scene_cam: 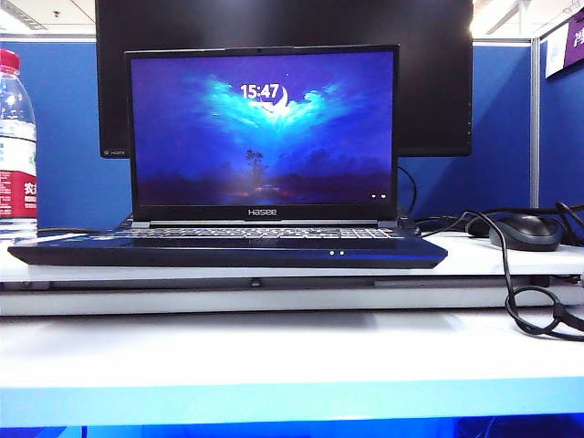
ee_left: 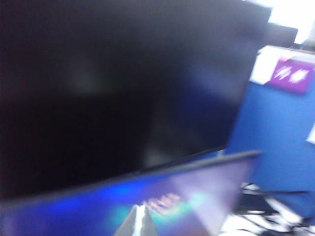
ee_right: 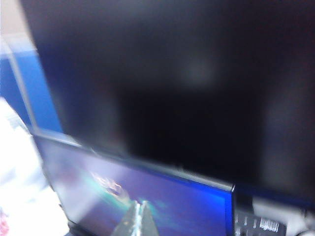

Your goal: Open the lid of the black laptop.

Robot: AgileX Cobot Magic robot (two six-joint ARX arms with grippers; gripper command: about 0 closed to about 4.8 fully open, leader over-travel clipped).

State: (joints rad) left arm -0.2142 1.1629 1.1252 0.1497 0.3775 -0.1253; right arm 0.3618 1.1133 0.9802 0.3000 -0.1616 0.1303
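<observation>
The black laptop (scene_cam: 228,248) sits on the white desk, facing the exterior view. Its lid (scene_cam: 263,132) stands upright and the lit screen shows a blue picture, the time 15:47 and "Hasee" on the bezel. Neither gripper shows in the exterior view. The blurred left wrist view has my left gripper (ee_left: 139,212) with fingertips together, empty, held in front of the lid's (ee_left: 88,206) lit screen. In the blurred right wrist view my right gripper (ee_right: 139,209) is likewise shut on nothing, in front of the lid (ee_right: 192,206).
A large dark monitor (scene_cam: 429,91) stands close behind the lid. A water bottle (scene_cam: 14,137) stands at the left. A black mouse (scene_cam: 525,230) and looping cables (scene_cam: 520,306) lie at the right. Blue partition walls close off the back.
</observation>
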